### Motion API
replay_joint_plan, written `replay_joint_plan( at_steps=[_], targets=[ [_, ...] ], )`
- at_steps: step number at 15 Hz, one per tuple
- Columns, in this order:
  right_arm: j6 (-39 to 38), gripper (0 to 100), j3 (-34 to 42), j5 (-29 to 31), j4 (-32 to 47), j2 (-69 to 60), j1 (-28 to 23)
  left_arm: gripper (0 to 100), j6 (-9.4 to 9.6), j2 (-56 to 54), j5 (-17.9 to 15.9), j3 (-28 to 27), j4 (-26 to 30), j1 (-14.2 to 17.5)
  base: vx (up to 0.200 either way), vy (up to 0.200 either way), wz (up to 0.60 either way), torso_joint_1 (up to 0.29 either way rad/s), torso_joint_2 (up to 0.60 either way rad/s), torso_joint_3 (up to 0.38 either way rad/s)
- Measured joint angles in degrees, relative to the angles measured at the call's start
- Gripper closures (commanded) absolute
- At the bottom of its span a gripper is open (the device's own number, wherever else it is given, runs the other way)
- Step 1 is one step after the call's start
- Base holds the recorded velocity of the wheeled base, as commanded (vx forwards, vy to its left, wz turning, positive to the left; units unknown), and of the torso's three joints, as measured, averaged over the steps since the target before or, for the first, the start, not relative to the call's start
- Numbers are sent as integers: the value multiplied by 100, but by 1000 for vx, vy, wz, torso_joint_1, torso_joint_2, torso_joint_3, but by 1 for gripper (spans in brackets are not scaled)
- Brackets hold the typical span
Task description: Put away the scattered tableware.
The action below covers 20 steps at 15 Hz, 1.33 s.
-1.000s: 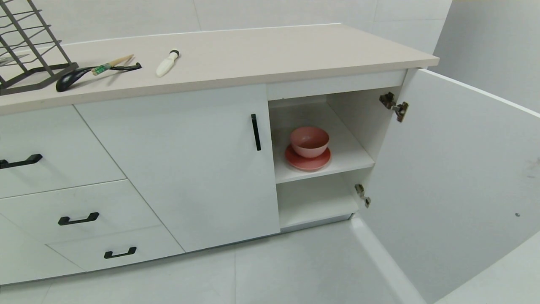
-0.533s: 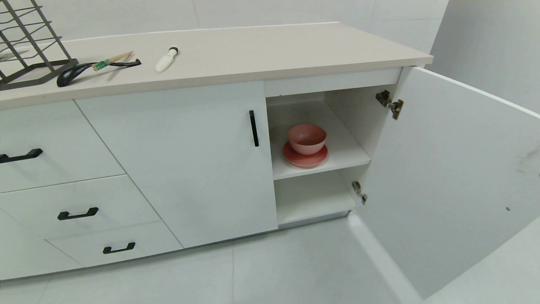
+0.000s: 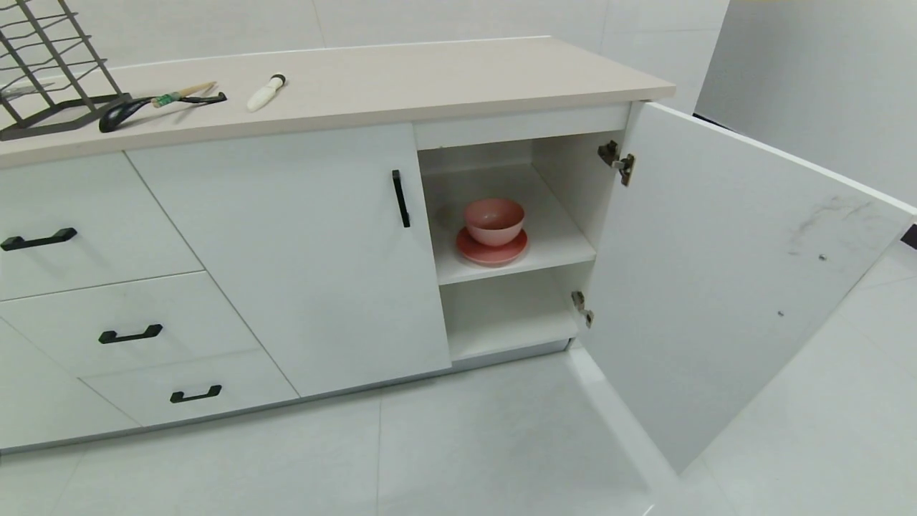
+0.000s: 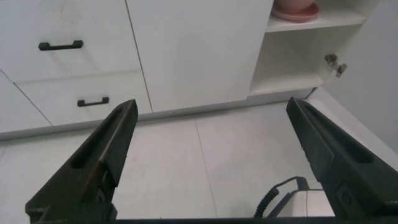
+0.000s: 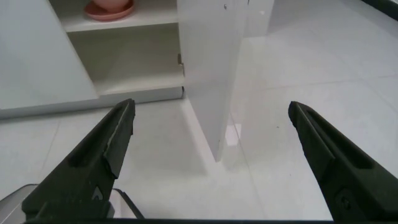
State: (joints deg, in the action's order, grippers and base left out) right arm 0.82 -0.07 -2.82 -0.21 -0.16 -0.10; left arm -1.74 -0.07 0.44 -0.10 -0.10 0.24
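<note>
A pink bowl (image 3: 493,221) sits on a red plate (image 3: 491,251) on the upper shelf of the open cabinet (image 3: 544,258). On the beige counter (image 3: 430,72) lie a black spoon (image 3: 122,113), a wooden stick with a green band (image 3: 179,93) and a white-handled utensil (image 3: 265,93). My left gripper (image 4: 210,106) hangs open and holds nothing, high over the floor in front of the drawers. My right gripper (image 5: 210,106), also open and holding nothing, is above the floor by the edge of the open door (image 5: 211,68). The bowl and plate (image 4: 293,11) also appear in the left wrist view, and the bowl and plate (image 5: 109,9) in the right.
The cabinet door (image 3: 716,272) stands swung wide to the right over the floor. A dark wire rack (image 3: 50,64) stands at the counter's left end. Drawers with black handles (image 3: 130,334) fill the left; a shut door with a black handle (image 3: 400,198) is beside the opening.
The head camera has drawn back and turned, so the cabinet sits further left and smaller in the picture. The tableware itself has not moved.
</note>
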Motion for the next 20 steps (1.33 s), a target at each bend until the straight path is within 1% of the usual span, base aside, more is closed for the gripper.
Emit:
replay_joint_plan(
  at_steps=[12, 13, 18, 20],
  targets=[
    [-24, 0, 0, 28, 13, 0, 2, 0, -22, 0, -1, 0, -1, 0, 0, -200, 0, 2, 1, 1],
    [-28, 0, -2, 28, 13, 0, 0, 0, -24, 0, -1, 0, -6, 0, 0, 0, 0, 0, 0, 0],
    [-46, 0, -2, 57, 13, 0, 5, 0, -26, 0, -4, 0, -11, 2, 0, 0, 600, 2, 3, 3],
    [-39, 0, -4, 57, 13, 2, -6, 0, -24, 0, -4, 0, -4, -4, 0, 0, 0, 0, 0, 0]
  ],
)
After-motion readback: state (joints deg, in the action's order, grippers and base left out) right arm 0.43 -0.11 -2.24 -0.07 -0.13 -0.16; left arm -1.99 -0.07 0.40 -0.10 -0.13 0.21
